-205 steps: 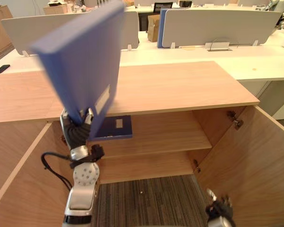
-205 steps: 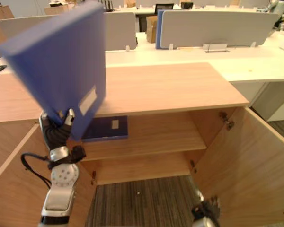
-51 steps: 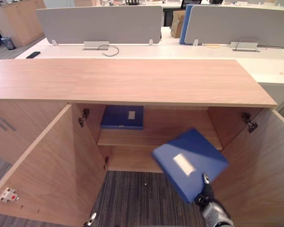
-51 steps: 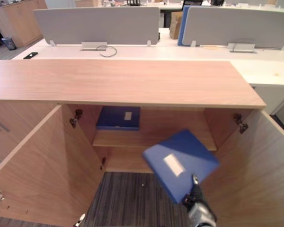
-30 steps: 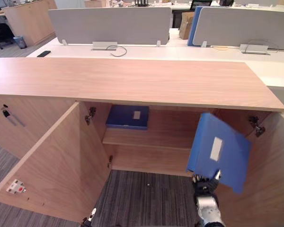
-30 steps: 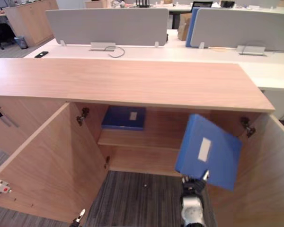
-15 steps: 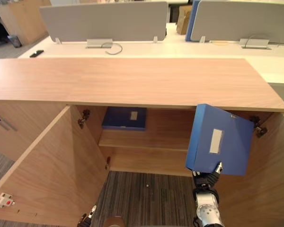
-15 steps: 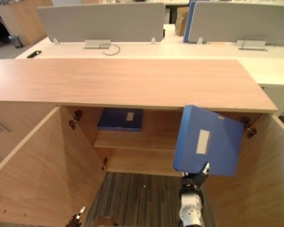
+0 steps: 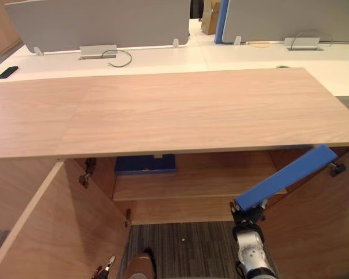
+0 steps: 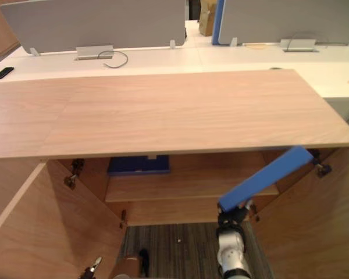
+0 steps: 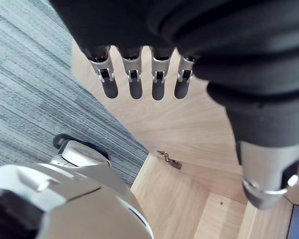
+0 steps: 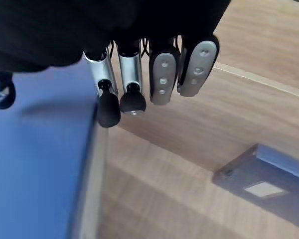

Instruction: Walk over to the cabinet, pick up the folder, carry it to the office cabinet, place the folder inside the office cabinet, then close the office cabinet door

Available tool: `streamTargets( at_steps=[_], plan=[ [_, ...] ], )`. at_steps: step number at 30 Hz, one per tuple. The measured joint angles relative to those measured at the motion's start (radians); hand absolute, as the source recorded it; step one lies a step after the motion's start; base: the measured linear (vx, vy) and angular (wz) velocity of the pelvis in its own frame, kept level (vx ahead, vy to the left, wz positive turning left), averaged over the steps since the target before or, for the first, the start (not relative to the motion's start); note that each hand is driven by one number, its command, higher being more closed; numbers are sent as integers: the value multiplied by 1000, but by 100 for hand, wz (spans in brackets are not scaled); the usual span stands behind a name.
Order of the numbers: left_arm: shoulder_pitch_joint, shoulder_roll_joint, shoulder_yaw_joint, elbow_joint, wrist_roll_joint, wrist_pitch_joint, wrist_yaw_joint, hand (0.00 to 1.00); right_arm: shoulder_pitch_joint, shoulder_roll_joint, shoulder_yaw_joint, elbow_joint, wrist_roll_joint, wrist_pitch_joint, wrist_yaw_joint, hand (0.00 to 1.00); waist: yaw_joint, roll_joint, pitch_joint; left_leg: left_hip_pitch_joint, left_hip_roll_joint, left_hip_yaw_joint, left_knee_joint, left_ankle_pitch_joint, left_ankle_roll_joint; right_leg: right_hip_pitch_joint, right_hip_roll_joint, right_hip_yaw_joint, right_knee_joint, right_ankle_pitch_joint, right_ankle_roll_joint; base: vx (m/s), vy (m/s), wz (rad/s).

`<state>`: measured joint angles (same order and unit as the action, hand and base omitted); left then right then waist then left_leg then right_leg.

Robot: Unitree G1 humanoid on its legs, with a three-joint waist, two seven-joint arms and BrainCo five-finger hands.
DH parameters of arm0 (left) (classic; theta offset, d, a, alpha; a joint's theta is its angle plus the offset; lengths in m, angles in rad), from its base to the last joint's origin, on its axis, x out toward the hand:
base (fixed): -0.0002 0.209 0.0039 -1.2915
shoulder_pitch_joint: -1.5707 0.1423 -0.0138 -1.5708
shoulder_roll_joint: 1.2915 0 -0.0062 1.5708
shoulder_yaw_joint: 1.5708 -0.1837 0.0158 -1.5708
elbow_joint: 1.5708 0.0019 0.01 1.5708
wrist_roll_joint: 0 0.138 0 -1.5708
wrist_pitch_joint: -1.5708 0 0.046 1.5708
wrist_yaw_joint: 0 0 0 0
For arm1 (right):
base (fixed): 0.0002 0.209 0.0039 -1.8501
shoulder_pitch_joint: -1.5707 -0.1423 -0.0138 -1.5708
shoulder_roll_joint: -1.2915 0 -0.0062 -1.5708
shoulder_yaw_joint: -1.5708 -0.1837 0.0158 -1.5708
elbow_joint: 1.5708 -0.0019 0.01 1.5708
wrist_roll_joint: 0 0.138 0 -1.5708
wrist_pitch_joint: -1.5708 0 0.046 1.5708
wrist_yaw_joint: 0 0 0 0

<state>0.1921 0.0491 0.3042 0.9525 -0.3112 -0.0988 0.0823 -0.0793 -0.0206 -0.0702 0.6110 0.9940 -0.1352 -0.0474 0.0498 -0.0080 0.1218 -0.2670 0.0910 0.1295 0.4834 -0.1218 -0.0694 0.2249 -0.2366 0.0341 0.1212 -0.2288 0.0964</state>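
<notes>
My right hand [image 9: 248, 214] is shut on the near end of a blue folder [image 9: 285, 177]. The folder slants up and to the right, edge-on, with its far end at the front edge of the wooden top [image 9: 180, 110] of the office cabinet. In the right wrist view my curled fingers [image 12: 159, 74] lie along the folder's edge [image 12: 35, 164]. A second, darker blue folder [image 9: 145, 164] lies flat at the back left of the shelf. My left hand [image 11: 139, 79] hangs low by the left door, fingers straight and holding nothing.
Both cabinet doors stand open: the left door [image 9: 52, 226] and the right door [image 9: 320, 226], which has a hinge [image 9: 336, 168] near the folder's far end. Striped carpet [image 9: 186, 244] lies between them. White desks with grey dividers [image 9: 99, 23] stand behind.
The view has come closer to the cabinet. The folder has tipped from nearly upright to a flatter slant, and its far end is at the front edge of the cabinet top.
</notes>
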Motion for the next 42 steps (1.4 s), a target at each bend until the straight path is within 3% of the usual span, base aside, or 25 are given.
streamTargets(
  at_steps=[3,6,7,9,10,11,12,14,15,16,17,18,20,23,26,30,37,38,42],
  plan=[
    [-13,5,-26,2,-16,0,1,0,-116,-26,35,139,-33,24,2,100,25,2,-22,20,-20,38,1,-32,14,-43,-38,51,47,22,27,289,151,-49],
    [-7,6,-71,-1,-40,-1,3,0,-147,-45,55,218,-43,53,3,100,42,9,-29,147,-41,64,-97,-33,16,-139,-51,61,318,59,33,250,83,-39],
    [-2,13,-87,0,-43,-1,4,0,-147,-50,67,233,-59,62,4,100,42,11,-27,212,-45,70,-142,-34,18,-197,-53,51,479,112,37,197,56,-13],
    [8,21,-117,-1,-43,-1,4,0,-148,-52,73,246,-73,66,4,100,24,21,-22,295,-41,70,-195,-37,25,-245,-69,10,633,223,29,195,25,-6],
    [8,29,-133,-1,-42,0,5,0,-152,-53,74,247,-77,68,7,100,16,25,-19,341,-37,73,-221,-41,33,-287,-109,-61,755,188,-8,185,-20,-7],
    [1,35,-137,-1,-42,0,5,0,-166,-58,74,247,-83,72,9,100,14,27,-17,355,-32,73,-232,-42,33,-352,-138,-131,826,76,-41,203,-66,-6],
    [-13,37,-138,-2,-43,0,5,0,-179,-65,74,247,-94,73,9,100,12,35,-12,356,-23,73,-234,-41,32,-393,-147,-183,816,20,-45,126,-69,1],
    [-34,42,-140,-12,-42,0,5,0,-188,-76,73,247,-111,73,8,100,7,47,4,355,-4,52,-214,-43,28,-415,-139,-261,658,-10,-27,125,-175,18],
    [-28,55,-140,-30,-42,-4,5,0,-184,-74,73,247,-112,73,8,100,4,23,10,353,-21,39,-183,-59,6,-404,-129,-284,478,79,-46,148,-273,22],
    [-28,61,-139,-31,-41,-4,6,0,-183,-75,73,247,-112,73,9,100,3,9,16,352,-30,26,-164,-78,-7,-391,-132,-286,440,84,-16,149,-280,4],
    [-28,46,-139,-23,-40,-3,7,0,-181,-95,72,251,-112,74,8,100,7,43,21,337,-7,3,-134,-112,-18,-359,-106,-288,405,49,26,79,-172,4],
    [-24,27,-140,-20,-37,-2,7,0,-176,-120,71,253,-112,74,7,100,-4,74,21,313,9,-31,-113,-128,-14,-354,-83,-304,389,51,24,67,-139,1],
    [-18,16,-140,-20,-36,-2,7,0,-164,-142,70,255,-112,74,7,100,-4,83,21,301,21,-64,-111,-142,-28,-370,-61,-304,392,48,21,7,-68,-5],
    [-19,15,-144,-13,-36,-1,7,0,-158,-147,72,255,-112,75,7,100,-6,69,32,284,34,-67,-73,-163,-53,-378,-51,-302,410,46,19,-14,-1,-6],
    [-15,23,-145,-8,-34,3,6,0,-134,-144,73,255,-114,88,9,100,-3,53,28,282,33,-68,-44,-176,-51,-364,-57,-304,408,47,20,-15,57,2],
    [-8,26,-145,1,-29,6,6,0,-116,-139,74,254,-132,101,17,100,-5,57,21,283,25,-73,-50,-172,-47,-348,-64,-310,379,57,34,-23,34,6],
    [7,25,-152,11,-13,9,4,0,-121,-157,165,258,-241,124,35,100,-4,54,-9,293,21,-82,-147,-104,-47,-309,-43,-340,247,141,35,0,-6,5],
    [7,29,-162,11,-10,9,4,0,-145,-164,201,258,-297,138,47,0,-4,53,-9,306,17,-82,-168,-87,-46,-298,-43,-343,222,159,35,-11,-10,3],
    [8,31,-168,9,-7,9,4,0,-198,-166,217,221,-433,146,52,0,-3,50,-12,305,10,-82,-191,-59,-42,-288,-41,-349,178,197,32,-51,-4,3]
  ],
)
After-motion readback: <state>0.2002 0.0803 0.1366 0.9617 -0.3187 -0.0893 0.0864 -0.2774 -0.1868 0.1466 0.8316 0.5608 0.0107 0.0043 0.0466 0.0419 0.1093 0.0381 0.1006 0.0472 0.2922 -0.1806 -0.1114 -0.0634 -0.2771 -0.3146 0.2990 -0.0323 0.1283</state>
